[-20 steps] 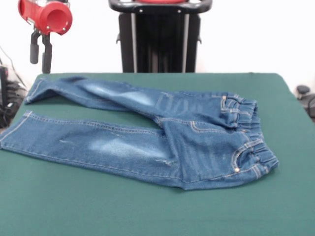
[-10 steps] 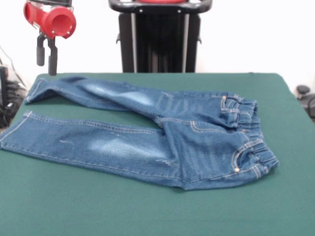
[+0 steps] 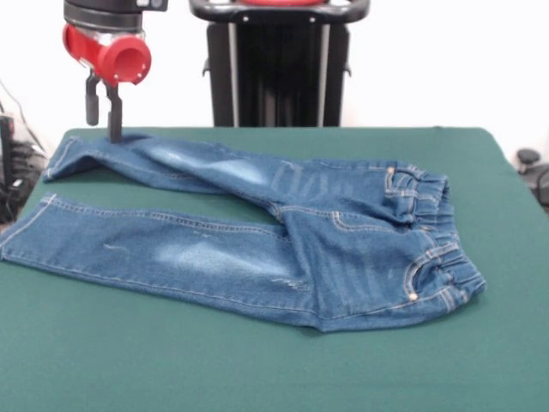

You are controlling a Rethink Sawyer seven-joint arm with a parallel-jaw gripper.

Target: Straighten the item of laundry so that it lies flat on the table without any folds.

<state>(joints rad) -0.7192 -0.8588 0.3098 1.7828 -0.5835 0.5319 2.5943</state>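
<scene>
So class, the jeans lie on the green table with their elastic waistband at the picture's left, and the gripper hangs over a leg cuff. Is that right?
Not quite. The front view shows the elastic waistband of the jeans at the picture's right; the leg cuffs point left. The rest holds: they lie on the green table, and the gripper hangs over the far leg's cuff.

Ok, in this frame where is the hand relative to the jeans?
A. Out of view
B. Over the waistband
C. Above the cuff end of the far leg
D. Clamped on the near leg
C: the hand hangs over the far leg's cuff end of the jeans, at the picture's left, opposite the waistband, and not visibly holding any cloth.
</scene>
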